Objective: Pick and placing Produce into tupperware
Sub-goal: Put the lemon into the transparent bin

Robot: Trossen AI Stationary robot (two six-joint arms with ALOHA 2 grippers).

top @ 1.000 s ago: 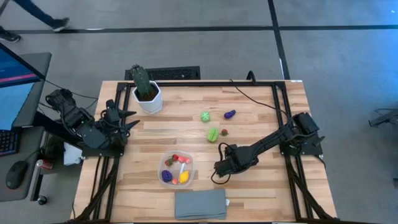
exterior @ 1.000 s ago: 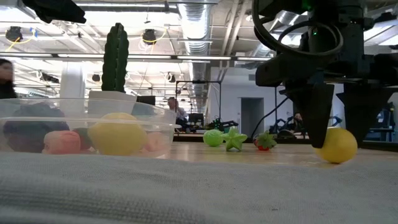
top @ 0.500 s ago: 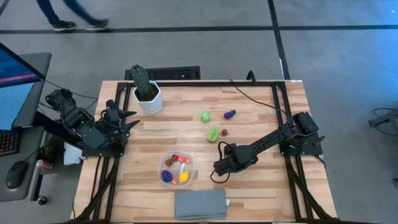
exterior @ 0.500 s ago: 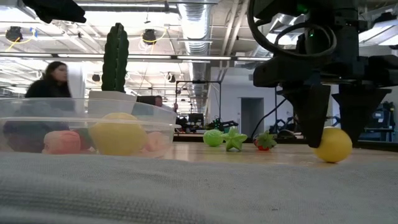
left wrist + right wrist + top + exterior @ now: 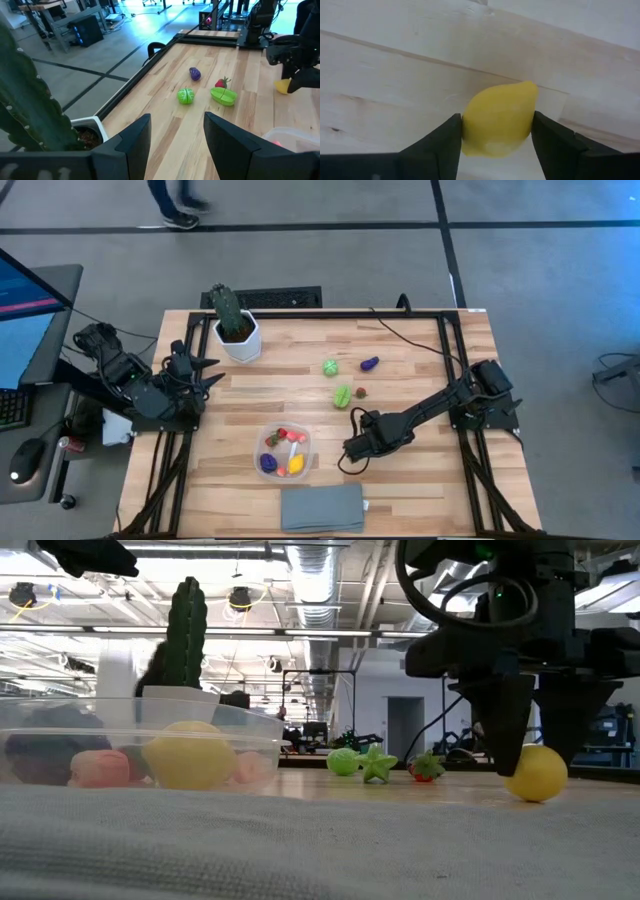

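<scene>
Right now the right gripper is sitting low on the wooden desk, its fingers pinching a small yellow toy lemon resting on the desk, near the clear plastic rounded-square tupperware w/ several produce pcs inside. Left gripper is waiting by the cactus, fingers spread.

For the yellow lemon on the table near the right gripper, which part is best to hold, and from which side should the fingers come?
Grip the lemon across its fat middle, coming from above. It lies on the bare wood, its pointed tip clear of the fingers. The right gripper already straddles it this way, one finger on each flank, seemingly touching. The tupperware stands close by.
</scene>
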